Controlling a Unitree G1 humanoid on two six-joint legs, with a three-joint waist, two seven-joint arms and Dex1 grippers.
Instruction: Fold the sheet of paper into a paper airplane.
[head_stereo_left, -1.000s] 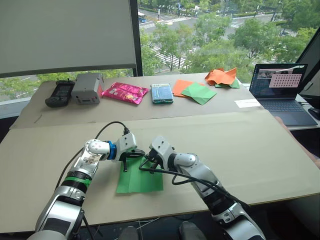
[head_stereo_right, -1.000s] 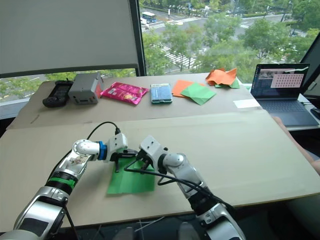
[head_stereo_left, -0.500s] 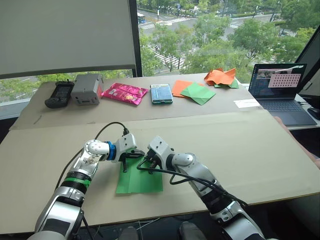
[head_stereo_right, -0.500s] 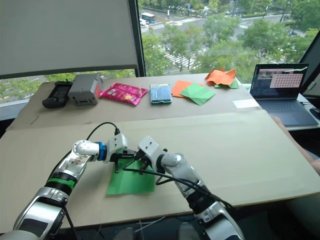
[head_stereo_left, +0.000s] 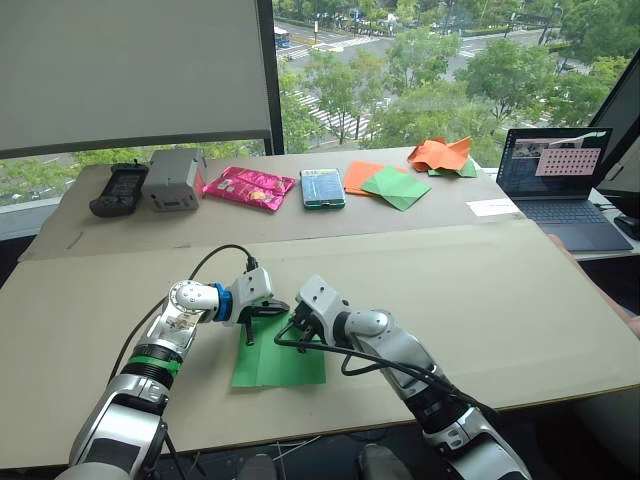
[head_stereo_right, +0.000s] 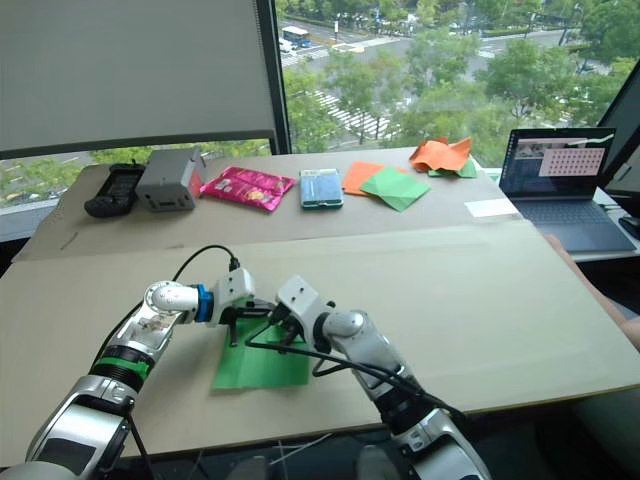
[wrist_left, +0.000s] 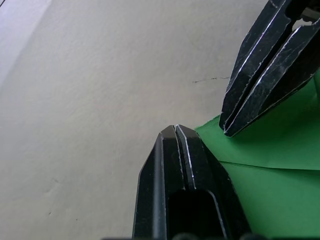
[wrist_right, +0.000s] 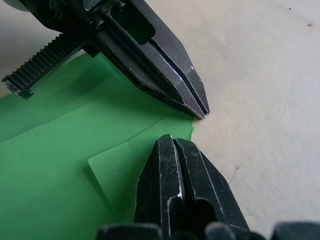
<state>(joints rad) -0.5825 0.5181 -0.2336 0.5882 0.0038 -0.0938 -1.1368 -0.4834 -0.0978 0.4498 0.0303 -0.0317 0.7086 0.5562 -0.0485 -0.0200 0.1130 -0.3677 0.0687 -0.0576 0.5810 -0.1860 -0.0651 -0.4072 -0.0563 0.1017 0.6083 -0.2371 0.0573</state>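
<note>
Green and creased, the sheet of paper (head_stereo_left: 278, 357) lay on the desk (head_stereo_left: 520, 300) near the robot. Both closed end effectors, left (head_stereo_left: 283, 311) and right (head_stereo_left: 293, 329), pressed its far edge. Uneven pressure could skew the fold.

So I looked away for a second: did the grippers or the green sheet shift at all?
Hardly. The right gripper eased a touch toward the left gripper; both stay shut, tips pressed at the far edge of the sheet of paper, which lies where it was. Nothing was picked up or released.

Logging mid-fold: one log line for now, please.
sheet of paper: flat, creased | left pincer: shut, at far corner | right pincer: shut, same corner
</note>
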